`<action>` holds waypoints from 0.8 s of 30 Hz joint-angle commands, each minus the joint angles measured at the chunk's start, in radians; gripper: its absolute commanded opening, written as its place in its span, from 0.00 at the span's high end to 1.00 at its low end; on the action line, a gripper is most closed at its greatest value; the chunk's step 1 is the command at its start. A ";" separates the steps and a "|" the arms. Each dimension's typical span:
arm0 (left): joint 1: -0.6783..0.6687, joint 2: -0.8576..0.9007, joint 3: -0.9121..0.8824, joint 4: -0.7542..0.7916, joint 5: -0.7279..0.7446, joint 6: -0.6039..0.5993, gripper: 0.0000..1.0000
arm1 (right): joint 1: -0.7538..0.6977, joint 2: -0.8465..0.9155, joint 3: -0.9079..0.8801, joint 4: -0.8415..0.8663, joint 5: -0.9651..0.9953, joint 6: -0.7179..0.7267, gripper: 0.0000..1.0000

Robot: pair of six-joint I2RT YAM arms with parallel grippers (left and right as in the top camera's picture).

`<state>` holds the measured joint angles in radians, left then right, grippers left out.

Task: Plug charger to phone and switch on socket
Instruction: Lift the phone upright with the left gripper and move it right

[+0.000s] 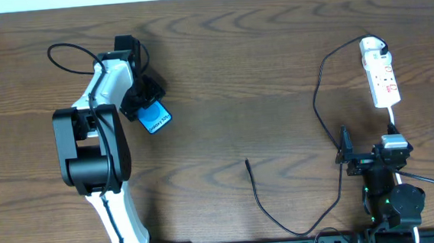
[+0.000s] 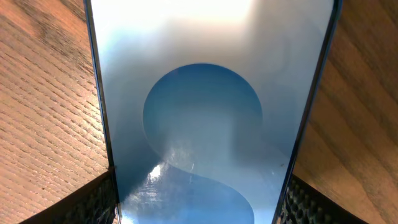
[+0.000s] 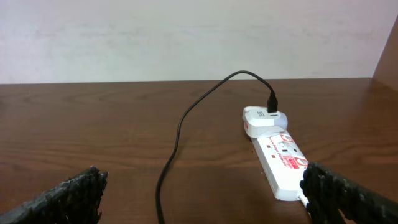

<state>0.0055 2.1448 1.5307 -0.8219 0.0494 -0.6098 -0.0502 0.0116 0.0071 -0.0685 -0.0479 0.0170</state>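
At the tabletop point(image 1: 221, 75) left, the left fingers point(image 2: 93, 205) clamp the phone point(image 1: 155, 117); right fingers point(image 3: 62, 199) gape empty near the socket point(image 1: 382, 79), the charger point(image 1: 248, 165) tip lying loose, plugging and switching both seemingly undone.

Phone point(image 1: 154, 118) far left; socket point(image 1: 381, 79) far right; charger point(image 1: 248, 165) tip between.

Soft, even light covers the desk point(image 1: 237, 74) overhead, grain crisp, faint shadows hugging the left arm point(image 1: 97, 153). In the left wrist view the phone point(image 2: 205, 124) fills the frame, its upper screen washed out by white glare, reflections smeared. The right wrist view is bright and the socket point(image 3: 280, 162) sharp, while the right end effector point(image 3: 202, 199) shows dark, blurred fingers point(image 3: 62, 199) at the lower corners
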 commanded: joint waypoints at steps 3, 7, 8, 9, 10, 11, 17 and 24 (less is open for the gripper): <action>0.005 0.026 -0.037 -0.010 -0.013 -0.013 0.93 | -0.002 -0.006 -0.002 -0.004 0.004 -0.011 0.01; 0.005 0.017 -0.034 -0.010 -0.013 -0.013 0.93 | -0.002 -0.006 -0.002 -0.004 0.004 -0.011 0.01; 0.005 0.010 -0.033 -0.010 -0.013 -0.013 0.93 | -0.002 -0.006 -0.002 -0.004 0.004 -0.011 0.01; 0.005 0.003 -0.031 -0.010 -0.013 -0.013 0.93 | -0.002 -0.006 -0.002 -0.004 0.004 -0.011 0.01; 0.005 -0.005 -0.030 -0.010 -0.013 -0.012 0.93 | -0.002 -0.006 -0.002 -0.004 0.004 -0.011 0.01; 0.005 -0.014 -0.029 -0.010 -0.013 -0.012 0.92 | -0.002 -0.006 -0.002 -0.004 0.004 -0.011 0.01; 0.005 -0.106 -0.025 -0.010 -0.013 -0.012 0.93 | -0.002 -0.006 -0.002 -0.004 0.004 -0.011 0.01; 0.005 -0.167 -0.025 -0.011 -0.013 -0.012 0.93 | -0.002 -0.006 -0.002 -0.004 0.004 -0.011 0.01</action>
<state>0.0055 2.0304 1.5021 -0.8295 0.0494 -0.6102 -0.0502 0.0116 0.0071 -0.0685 -0.0479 0.0166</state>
